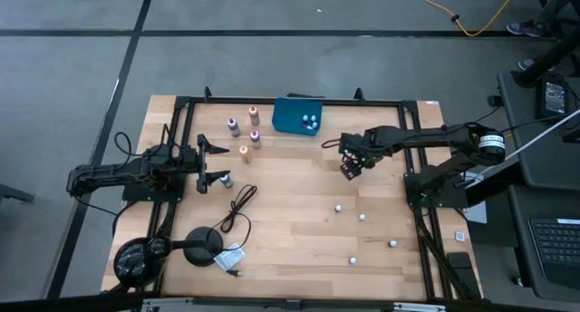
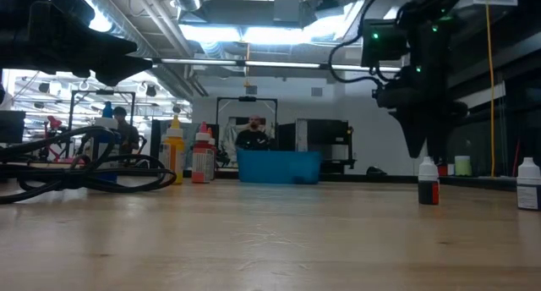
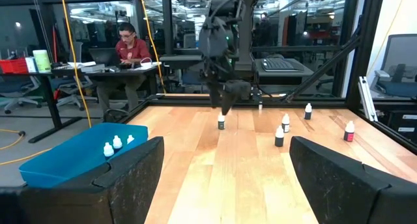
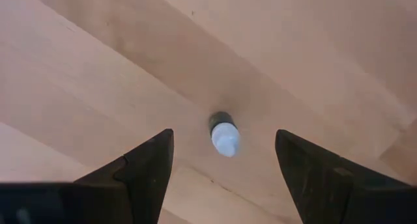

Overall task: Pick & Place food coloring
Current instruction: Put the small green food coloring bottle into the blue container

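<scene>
My right gripper [image 1: 350,170] points down at mid-table, right of centre, open. A small food coloring bottle [image 4: 225,136] with a dark body and pale cap stands upright on the wood below it, between the two fingers and untouched; the low view shows this bottle [image 2: 428,183] under the fingertips. More food coloring stands around: several larger coloured bottles [image 1: 245,135] near the teal tray [image 1: 288,108], several pale-capped small ones [image 1: 362,217] on the right half, and some inside the tray [image 3: 112,146]. My left gripper [image 1: 216,163] waits open and level at the left.
A black cable [image 1: 240,208] coils near the left gripper, with a round black base [image 1: 204,244] and a black disc [image 1: 136,258] at the near left. A black frame [image 1: 412,167] borders the table. A person [image 3: 130,45] sits at a desk beyond the table.
</scene>
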{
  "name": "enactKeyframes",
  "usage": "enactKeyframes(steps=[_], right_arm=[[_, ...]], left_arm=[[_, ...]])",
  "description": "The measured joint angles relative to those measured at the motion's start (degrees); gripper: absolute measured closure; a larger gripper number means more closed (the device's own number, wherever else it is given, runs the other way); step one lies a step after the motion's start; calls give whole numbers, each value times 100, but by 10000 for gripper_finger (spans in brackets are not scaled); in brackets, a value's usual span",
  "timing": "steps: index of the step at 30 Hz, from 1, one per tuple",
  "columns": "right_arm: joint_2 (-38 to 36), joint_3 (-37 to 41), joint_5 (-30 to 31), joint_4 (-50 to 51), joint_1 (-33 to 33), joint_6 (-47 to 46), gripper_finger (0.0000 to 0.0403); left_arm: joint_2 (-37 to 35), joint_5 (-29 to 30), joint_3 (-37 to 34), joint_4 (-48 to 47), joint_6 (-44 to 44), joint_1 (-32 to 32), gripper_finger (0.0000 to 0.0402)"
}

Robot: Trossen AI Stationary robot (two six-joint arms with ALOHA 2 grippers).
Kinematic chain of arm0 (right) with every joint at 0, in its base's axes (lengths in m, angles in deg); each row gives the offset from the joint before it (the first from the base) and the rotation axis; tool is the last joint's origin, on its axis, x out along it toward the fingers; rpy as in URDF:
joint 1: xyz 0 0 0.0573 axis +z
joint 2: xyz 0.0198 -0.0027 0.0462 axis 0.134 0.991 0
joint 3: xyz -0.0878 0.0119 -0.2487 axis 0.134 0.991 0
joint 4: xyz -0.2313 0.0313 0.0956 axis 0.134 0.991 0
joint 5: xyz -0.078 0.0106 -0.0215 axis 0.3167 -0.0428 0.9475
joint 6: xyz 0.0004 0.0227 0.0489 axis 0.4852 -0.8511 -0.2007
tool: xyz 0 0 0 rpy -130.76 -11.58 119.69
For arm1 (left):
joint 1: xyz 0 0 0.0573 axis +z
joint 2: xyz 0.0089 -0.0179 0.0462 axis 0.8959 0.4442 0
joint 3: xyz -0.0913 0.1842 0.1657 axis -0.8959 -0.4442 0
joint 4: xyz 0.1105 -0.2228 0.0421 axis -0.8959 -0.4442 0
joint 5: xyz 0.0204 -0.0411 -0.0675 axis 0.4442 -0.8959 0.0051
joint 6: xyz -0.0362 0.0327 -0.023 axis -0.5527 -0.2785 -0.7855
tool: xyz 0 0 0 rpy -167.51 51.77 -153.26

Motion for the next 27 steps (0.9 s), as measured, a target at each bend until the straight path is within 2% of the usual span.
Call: enactKeyframes(steps=[8, 14, 27], right_arm=[[0, 536, -57, -579, 49, -3, 134], [0, 627, -55, -687, 49, 23, 139], [0, 627, -55, -737, 49, 23, 262]], left_arm=[[-1, 1, 0, 0, 2, 0, 74], [0, 0, 0, 0, 0, 0, 74], [-1, 0, 0, 1, 2, 0, 73]])
